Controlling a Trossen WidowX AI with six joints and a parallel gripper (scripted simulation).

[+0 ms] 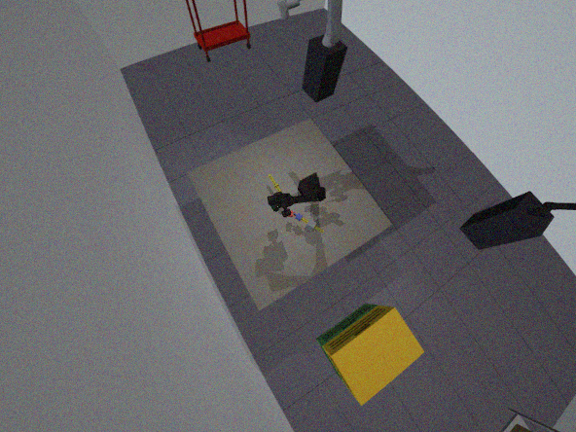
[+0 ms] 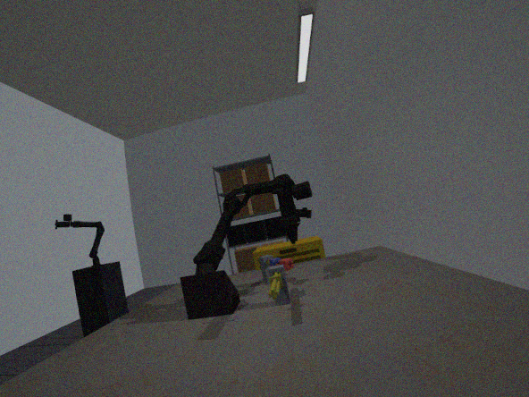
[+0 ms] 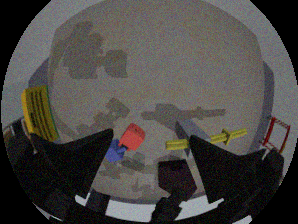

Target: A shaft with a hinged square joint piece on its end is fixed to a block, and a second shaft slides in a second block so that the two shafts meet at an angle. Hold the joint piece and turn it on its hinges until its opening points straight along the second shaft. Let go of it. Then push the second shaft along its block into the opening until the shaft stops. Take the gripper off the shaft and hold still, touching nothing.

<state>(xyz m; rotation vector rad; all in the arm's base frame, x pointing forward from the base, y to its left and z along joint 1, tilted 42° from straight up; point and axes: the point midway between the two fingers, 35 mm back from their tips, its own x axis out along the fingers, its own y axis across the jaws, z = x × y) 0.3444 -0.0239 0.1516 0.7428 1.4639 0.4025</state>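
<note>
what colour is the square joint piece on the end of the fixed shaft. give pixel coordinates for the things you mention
Red [image 1: 291, 214] [image 2: 287, 264] [image 3: 133, 136], best seen in the wrist view.

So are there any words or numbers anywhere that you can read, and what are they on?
None that I can read.
The yellow box has dark marks on its side, too blurred to tell if they're writing.

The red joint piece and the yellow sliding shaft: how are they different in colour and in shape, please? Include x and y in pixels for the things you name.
The red joint piece [image 3: 133, 136] [image 2: 286, 264] is red, while the yellow sliding shaft [image 3: 177, 145] [image 2: 275, 286] is yellow. The red joint piece looks short and blocky; the yellow sliding shaft is long and thin, with a crosspiece on it. Neither the red joint piece nor the yellow sliding shaft is held by the hand [image 3: 151, 134] [image 2: 293, 241].
</note>
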